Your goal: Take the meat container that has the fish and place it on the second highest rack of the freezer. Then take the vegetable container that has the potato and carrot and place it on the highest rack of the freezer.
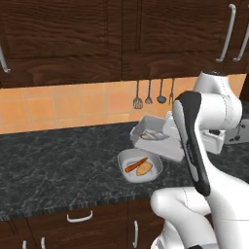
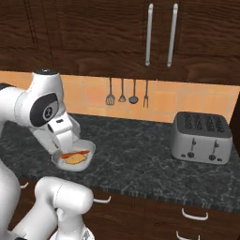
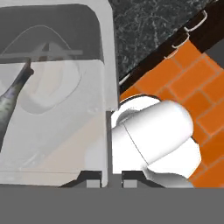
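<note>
The gripper pinches the rim of the translucent white, boxy meat container, lifted above the marbled black counter; inside lies 1 silvery, tapered fish.

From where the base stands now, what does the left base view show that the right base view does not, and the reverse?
The left base view gives the pale grey rectangular tray, tilted above the black marbled counter, with the silvery-grey fish in it. The right base view gives the silver toaster with its top slots and front levers. Both share the shallow white container holding the orange carrot and tan potato, the dark hanging utensils, and the counter.
</note>
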You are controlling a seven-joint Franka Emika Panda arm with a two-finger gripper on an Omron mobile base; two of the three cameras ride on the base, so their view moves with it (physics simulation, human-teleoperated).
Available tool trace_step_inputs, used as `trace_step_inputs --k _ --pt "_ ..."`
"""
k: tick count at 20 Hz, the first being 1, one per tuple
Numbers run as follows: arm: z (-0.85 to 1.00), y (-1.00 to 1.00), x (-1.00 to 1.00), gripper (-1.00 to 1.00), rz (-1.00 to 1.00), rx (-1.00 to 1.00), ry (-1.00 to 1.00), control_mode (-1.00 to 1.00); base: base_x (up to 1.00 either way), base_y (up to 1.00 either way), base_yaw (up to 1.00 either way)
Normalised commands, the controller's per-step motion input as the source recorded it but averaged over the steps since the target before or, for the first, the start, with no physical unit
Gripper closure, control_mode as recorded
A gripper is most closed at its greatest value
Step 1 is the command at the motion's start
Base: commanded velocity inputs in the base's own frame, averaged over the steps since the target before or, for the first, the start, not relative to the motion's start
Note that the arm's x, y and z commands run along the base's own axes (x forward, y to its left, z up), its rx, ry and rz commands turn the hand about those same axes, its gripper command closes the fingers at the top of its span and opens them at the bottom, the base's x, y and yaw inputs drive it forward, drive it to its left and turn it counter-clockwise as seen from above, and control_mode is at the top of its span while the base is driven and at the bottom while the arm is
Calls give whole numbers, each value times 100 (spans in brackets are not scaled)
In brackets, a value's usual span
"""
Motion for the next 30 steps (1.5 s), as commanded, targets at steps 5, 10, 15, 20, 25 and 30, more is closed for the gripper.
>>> trace_step_inputs --k 5,10,15,20,25,30 --pt "63 15 -68 100 44 0 -8 -100 0 0 0" --pt "31 -3 -51 100 27 4 -12 -100 0 0 0" --pt "3 0 -8 100 0 1 1 -100 0 0 0" --pt "0 0 -3 100 0 1 1 100 -54 0 -5" --pt "0 0 0 100 0 0 0 100 -99 -11 -41" --pt "0 0 0 100 0 0 0 100 -34 0 -90"
